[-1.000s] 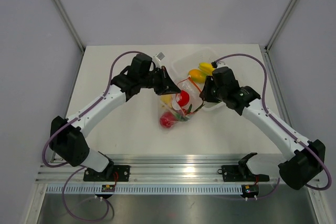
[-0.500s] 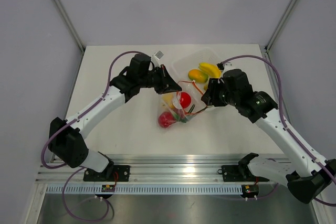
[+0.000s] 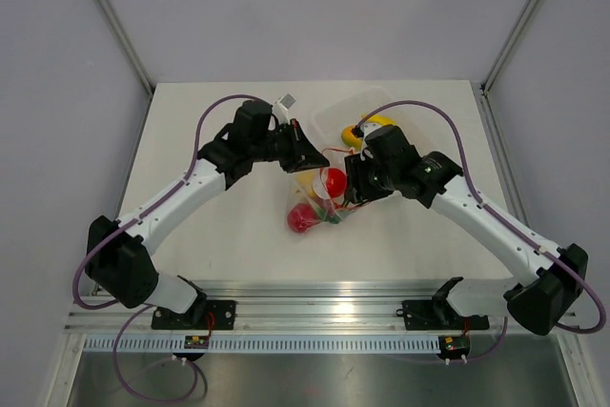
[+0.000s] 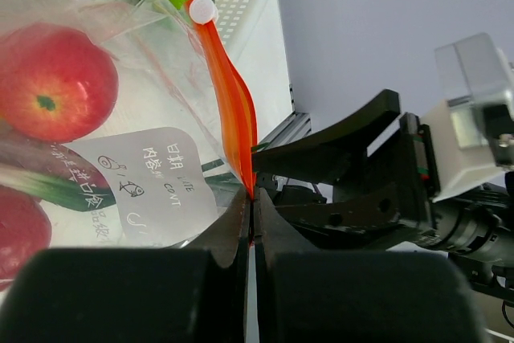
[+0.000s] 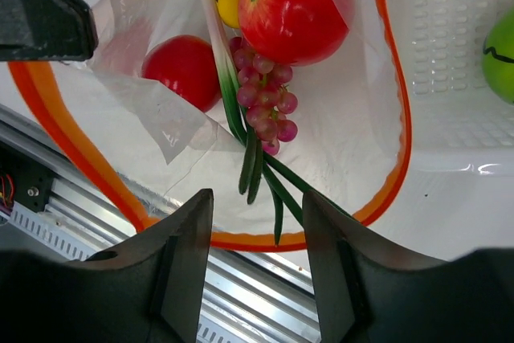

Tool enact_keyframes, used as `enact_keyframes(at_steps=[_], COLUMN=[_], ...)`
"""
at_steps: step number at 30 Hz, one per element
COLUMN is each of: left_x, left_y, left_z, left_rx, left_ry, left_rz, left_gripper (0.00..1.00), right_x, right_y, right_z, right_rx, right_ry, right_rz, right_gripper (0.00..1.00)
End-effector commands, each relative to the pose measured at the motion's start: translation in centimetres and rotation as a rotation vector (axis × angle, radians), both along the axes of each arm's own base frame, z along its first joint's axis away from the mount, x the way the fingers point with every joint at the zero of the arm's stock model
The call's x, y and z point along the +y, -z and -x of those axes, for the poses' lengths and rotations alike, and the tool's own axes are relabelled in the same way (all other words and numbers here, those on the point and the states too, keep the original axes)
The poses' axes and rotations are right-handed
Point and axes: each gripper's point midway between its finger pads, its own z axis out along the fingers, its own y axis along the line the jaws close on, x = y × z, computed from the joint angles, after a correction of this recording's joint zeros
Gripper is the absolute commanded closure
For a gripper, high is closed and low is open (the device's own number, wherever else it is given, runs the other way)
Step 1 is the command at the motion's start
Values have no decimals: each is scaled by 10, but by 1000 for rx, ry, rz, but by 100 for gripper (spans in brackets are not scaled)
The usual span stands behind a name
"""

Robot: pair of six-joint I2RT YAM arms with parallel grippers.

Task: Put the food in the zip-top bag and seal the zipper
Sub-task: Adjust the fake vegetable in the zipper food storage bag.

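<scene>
Your left gripper (image 4: 250, 208) is clamped on one end of the zipper (image 4: 233, 110). Your right gripper (image 5: 253, 214) hangs open over the mouth of the bag (image 5: 353, 118), mid-table, where green stalks (image 5: 250, 158) reach the rim. The tray (image 5: 450, 22) sits just beside it, behind and to the right. The bag's white label (image 4: 157, 178) is big enough to read in the left wrist view

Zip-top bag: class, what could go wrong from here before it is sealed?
1. The green stalks reach to the zipper at the mouth of the zip-top bag, so the seal may jam on them.
2. The left jaws pinch only one end of the zipper and the right jaws stand open; the loaded bag could sag or slip, spilling the red fruit.
</scene>
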Motion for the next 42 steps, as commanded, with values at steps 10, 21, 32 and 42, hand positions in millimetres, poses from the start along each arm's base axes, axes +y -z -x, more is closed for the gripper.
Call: enact_keyframes(at_steps=[10, 21, 32, 42], left_x=[2, 5, 9, 11], left_y=[-39, -41, -48, -43], left_z=[8, 12, 18, 18], left_rx=[-109, -113, -122, -122], left_ry=[15, 9, 11, -9], left_rz=[86, 92, 102, 83], left_gripper=[100, 100, 100, 100], right_x=[35, 39, 59, 51], right_y=[27, 23, 67, 45], right_z=[-6, -22, -52, -54], right_rx=[108, 40, 62, 10], right_ry=[-202, -117, -8, 38], right_rz=[40, -5, -32, -44], right_gripper=[58, 100, 100, 79])
